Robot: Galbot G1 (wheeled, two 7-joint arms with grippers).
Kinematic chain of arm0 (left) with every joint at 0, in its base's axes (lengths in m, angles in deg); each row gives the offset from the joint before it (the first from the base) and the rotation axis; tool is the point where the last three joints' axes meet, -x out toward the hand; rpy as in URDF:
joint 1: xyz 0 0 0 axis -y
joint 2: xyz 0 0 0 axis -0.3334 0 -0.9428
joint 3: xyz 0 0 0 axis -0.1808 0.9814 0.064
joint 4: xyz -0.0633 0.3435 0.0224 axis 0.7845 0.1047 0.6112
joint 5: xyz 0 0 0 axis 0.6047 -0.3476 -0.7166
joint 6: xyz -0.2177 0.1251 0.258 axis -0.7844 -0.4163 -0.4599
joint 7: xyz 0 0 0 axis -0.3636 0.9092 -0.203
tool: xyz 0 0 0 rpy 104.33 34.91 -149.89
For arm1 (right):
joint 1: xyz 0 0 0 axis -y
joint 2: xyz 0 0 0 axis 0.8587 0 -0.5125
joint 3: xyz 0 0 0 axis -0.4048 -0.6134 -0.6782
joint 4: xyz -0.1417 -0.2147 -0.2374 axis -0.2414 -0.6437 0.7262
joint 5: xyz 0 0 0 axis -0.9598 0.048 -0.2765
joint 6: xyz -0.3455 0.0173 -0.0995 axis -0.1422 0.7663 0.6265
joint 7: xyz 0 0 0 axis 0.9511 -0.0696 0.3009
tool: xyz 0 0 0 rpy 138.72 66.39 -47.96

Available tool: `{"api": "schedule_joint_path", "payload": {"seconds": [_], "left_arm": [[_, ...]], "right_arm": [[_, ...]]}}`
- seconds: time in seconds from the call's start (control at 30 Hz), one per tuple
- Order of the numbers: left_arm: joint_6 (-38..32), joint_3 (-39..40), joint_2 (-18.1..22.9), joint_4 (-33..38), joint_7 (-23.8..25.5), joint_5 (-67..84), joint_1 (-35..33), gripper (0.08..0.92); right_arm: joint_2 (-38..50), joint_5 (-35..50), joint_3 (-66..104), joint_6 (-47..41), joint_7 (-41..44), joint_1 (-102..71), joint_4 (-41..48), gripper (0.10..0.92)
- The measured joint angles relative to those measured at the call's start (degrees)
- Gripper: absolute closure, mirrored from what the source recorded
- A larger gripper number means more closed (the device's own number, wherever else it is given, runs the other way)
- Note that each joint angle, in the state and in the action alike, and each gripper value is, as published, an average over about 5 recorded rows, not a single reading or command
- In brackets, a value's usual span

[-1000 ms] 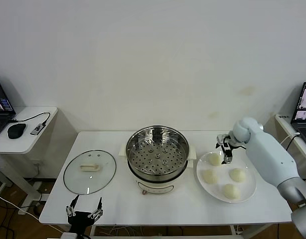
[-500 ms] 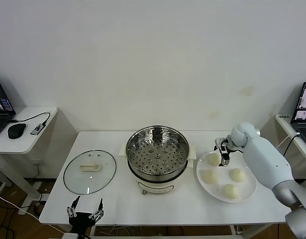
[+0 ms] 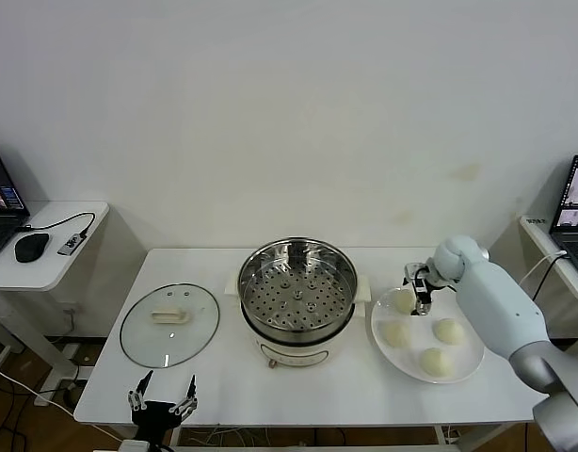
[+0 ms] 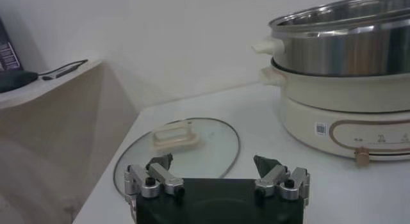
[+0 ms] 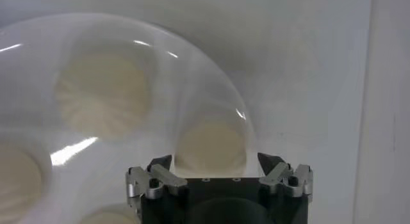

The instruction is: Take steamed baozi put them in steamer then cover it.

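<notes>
Four cream-white baozi lie on a white plate (image 3: 468,363) at the table's right. My right gripper (image 3: 420,299) is open, straddling the far-left baozi (image 3: 405,300) from above; in the right wrist view that baozi (image 5: 211,145) sits between the spread fingertips of the gripper (image 5: 215,163). The other baozi (image 3: 395,333) (image 3: 447,330) (image 3: 436,361) lie nearer the front. The steamer (image 3: 297,287), a shiny steel pot with a perforated tray on a white base, stands empty at the table's middle and shows in the left wrist view (image 4: 339,46). My left gripper (image 3: 160,394) is open and parked at the front left edge.
A glass lid (image 3: 169,323) with a cream handle lies flat left of the steamer, also in the left wrist view (image 4: 179,148). A side table with a mouse (image 3: 31,247) and laptop stands far left; another laptop (image 3: 576,202) is far right.
My right gripper has moved slightly left and lower over the far-left baozi on the plate. The left arm has not moved.
</notes>
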Motion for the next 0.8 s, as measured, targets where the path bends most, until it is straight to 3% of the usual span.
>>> {"api": "schedule_joint_path", "payload": {"seconds": [0.17,0.47,0.8], "left_arm": [[0.0,0.06,-0.01,-0.07,0.01,0.0,0.07,0.177],[0.0,0.17,0.07,0.03,0.0,-0.08,-0.01,0.177],[0.03,0.61,0.0,0.37,0.01,-0.3,0.34,0.177]], "right_arm": [[0.19,-0.08,0.07,-0.23,-0.19,-0.18,0.06,0.418],[0.44,0.46,0.55,-0.41,-0.59,-0.28,0.02,0.482],[3.79,5.47,-1.64,-1.93,1.78,2.29,-4.67,0.491]]}}
